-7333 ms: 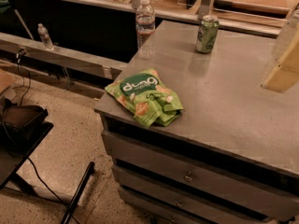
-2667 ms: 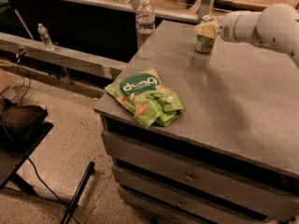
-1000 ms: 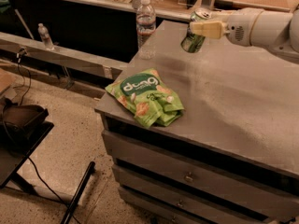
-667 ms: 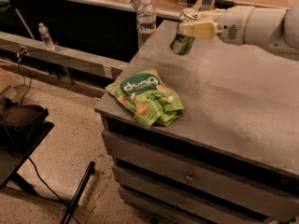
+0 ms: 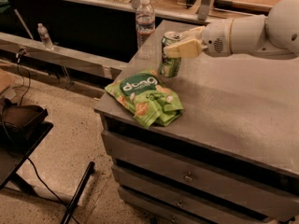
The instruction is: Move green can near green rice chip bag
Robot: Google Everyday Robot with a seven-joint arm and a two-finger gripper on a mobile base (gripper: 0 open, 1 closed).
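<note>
Jaws clamped on the green can (image 5: 170, 55) near the left edge of the bench (image 5: 243, 111).
Beside it, the green rice chip bag (image 5: 145, 96) lies at the front-left corner; speckled floor (image 5: 70, 148) below.

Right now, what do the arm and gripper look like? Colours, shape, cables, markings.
The gripper, at the top of the green can behind the green rice chip bag, has pale cream, wedge-shaped fingers. The arm is a smooth white rounded shell, swelling into a bulbous joint at the right. Small dark dotted patch near the wrist. No cables or lettering visible.
</note>
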